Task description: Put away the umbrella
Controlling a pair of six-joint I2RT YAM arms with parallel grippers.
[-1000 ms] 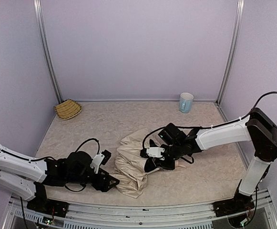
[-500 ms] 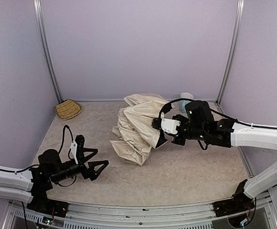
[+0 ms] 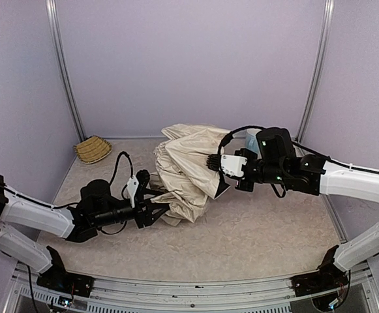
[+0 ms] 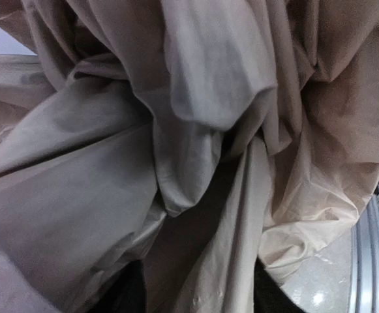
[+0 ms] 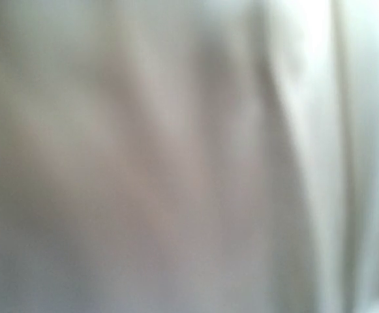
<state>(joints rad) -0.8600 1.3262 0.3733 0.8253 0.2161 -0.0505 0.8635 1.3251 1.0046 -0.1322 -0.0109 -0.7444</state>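
Top view: you had the umbrella (image 3: 188,166) mid-table, toward the back wall, its canopy a crumpled bundle. Your right claw (image 3: 216,175) was clamped shut in the bundle's right side and carried it. The lowest folds hung close to the table (image 3: 261,228); you couldn't tell if they touched. Your left claw (image 3: 158,210) sat at the bundle's lower left edge, jaws apart against the folds. Bare table lay in front of the bundle and to its right. The basket (image 3: 92,149) sat in the back left corner, well apart. The mug (image 3: 251,138) was just behind your right arm.

Left wrist: umbrella (image 4: 196,98) fabric filled nearly everything. Dark fingers (image 4: 121,297) stood apart at the bottom edge, folds between them. A sliver of table (image 4: 319,287) showed bottom right.

Right wrist: only blurred pale umbrella (image 5: 176,156) fabric against the lens, claw hidden.
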